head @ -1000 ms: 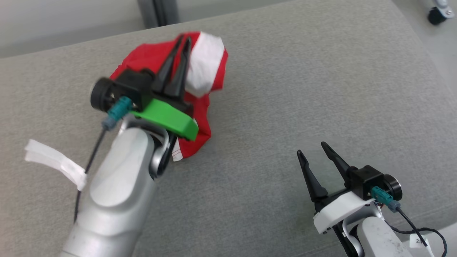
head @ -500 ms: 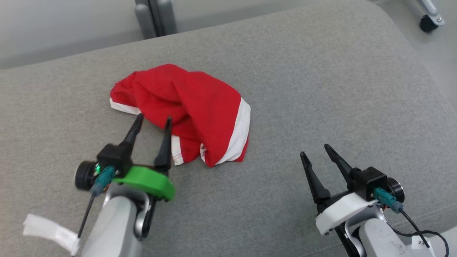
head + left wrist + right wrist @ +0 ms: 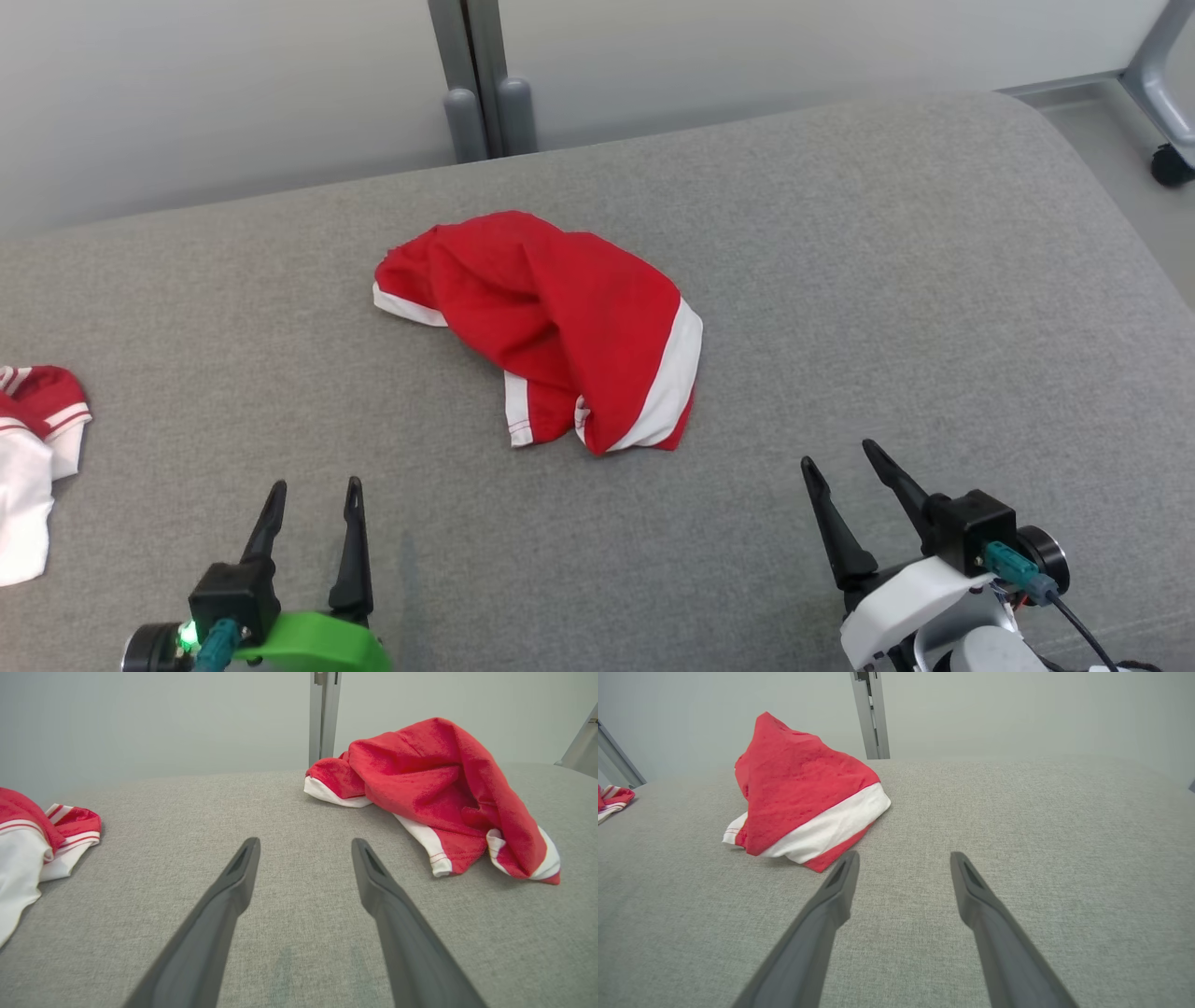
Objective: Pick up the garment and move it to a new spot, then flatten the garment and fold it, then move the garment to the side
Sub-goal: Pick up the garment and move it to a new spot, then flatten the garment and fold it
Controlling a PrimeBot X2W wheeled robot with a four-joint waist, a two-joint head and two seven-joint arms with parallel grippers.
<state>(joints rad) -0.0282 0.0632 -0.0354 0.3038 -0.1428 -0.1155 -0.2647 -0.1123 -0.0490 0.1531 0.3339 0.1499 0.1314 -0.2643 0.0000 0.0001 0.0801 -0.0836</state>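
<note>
Garment [image 3: 551, 327] lies crumpled on grey cushion [image 3: 887, 280]; left hand [image 3: 315, 484] and right hand [image 3: 837, 454], spread wide, hold nothing.

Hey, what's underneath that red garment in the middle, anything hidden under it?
The red garment lies crumpled on the grey cushion, which shows all around its edges. The folds cover whatever lies directly beneath, so anything tucked under them cannot be seen.

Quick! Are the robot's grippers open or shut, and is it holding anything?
Left gripper: open, holding nothing.
Right gripper: open, holding nothing.
</note>
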